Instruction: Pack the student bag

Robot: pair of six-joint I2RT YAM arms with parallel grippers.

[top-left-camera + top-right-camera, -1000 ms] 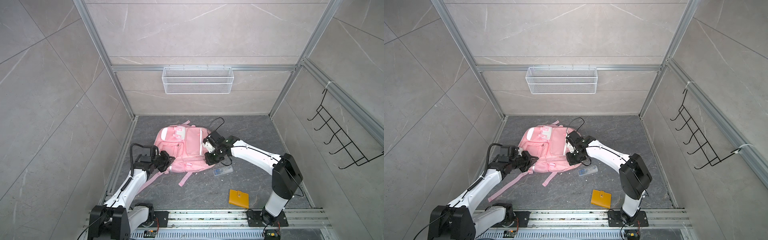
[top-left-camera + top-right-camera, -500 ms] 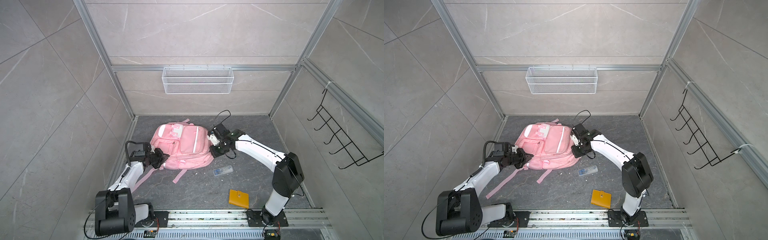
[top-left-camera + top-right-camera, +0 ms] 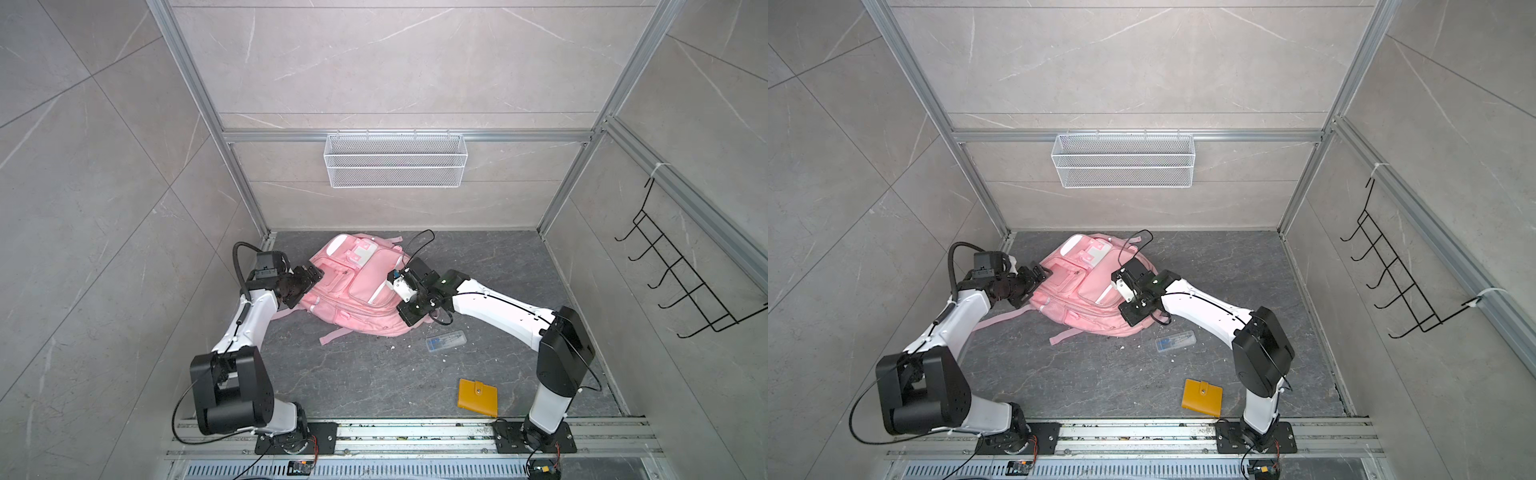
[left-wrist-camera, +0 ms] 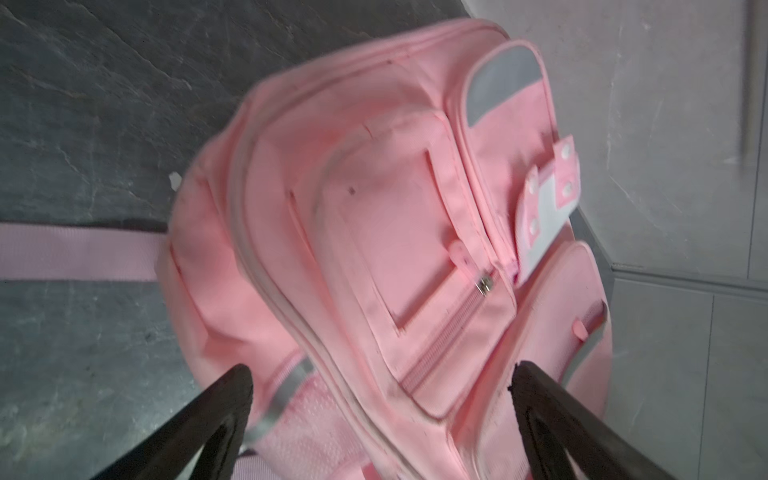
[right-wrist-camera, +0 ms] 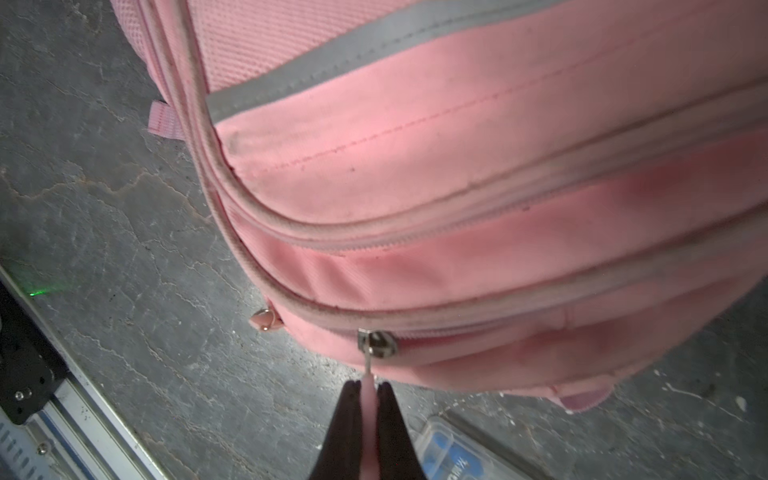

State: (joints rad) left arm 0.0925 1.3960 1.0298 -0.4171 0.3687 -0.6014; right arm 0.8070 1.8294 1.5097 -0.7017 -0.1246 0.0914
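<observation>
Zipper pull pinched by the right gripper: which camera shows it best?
Right wrist view: the pink zipper pull is close up, clamped in the right gripper, joined to the metal slider on the student bag. In both top views the pull is too small to see. Left wrist view shows only front pockets.

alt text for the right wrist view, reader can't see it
The right gripper, shut, pinches the pink zipper pull of the pink student bag lying on a dark grey floor. A clear case lies nearby.
</observation>
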